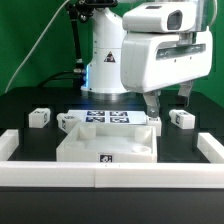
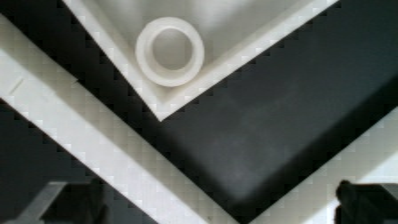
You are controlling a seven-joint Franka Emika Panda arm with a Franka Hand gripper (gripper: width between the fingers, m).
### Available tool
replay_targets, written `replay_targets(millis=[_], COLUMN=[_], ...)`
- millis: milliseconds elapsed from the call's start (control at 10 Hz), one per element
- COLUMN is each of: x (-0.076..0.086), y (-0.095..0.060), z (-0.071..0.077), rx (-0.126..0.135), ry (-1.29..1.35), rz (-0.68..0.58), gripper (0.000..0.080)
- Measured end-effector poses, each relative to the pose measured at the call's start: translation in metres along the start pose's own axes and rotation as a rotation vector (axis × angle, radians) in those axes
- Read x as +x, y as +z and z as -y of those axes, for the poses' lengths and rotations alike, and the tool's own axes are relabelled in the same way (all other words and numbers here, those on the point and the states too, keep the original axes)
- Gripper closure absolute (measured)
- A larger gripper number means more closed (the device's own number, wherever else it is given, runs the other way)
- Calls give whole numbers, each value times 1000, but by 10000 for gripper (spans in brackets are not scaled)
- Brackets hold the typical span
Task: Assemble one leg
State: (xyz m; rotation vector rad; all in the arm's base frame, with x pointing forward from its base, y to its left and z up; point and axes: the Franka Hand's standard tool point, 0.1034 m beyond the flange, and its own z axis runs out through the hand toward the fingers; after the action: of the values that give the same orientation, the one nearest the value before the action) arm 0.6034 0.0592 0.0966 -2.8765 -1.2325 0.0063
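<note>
One leg (image 1: pixel 40 117), a small white post with black tags, lies on the black table at the exterior view's left. A second leg (image 1: pixel 183 119) lies at the right. The large white tray-shaped part (image 1: pixel 105 146) sits in the middle front. My gripper (image 1: pixel 168 99) hangs open and empty above the table just off the tray part's front right corner, left of the right leg. In the wrist view the tray part's rim (image 2: pixel 107 140) forms a white V, with a round ring socket (image 2: pixel 169 50) inside the corner. The gripper (image 2: pixel 214 205) shows only its dark fingertips (image 2: pixel 365 200) at either side, holding nothing.
The marker board (image 1: pixel 105 117) lies flat behind the tray part, at the robot's base. Small white tagged pieces (image 1: pixel 62 121) (image 1: pixel 155 125) sit by the tray part's back corners. A low white wall (image 1: pixel 100 176) borders the table's front and sides.
</note>
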Motion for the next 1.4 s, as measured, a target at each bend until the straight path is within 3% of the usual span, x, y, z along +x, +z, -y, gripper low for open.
replay_targets(millis=[900,1200,1400], x=[-1,-28,-29], y=[1,11,13], z=[0,-1,0], rx=[1,-22,-23], ry=[-4,-341,-364], rz=[1,1,12], gripper=[150,150,150])
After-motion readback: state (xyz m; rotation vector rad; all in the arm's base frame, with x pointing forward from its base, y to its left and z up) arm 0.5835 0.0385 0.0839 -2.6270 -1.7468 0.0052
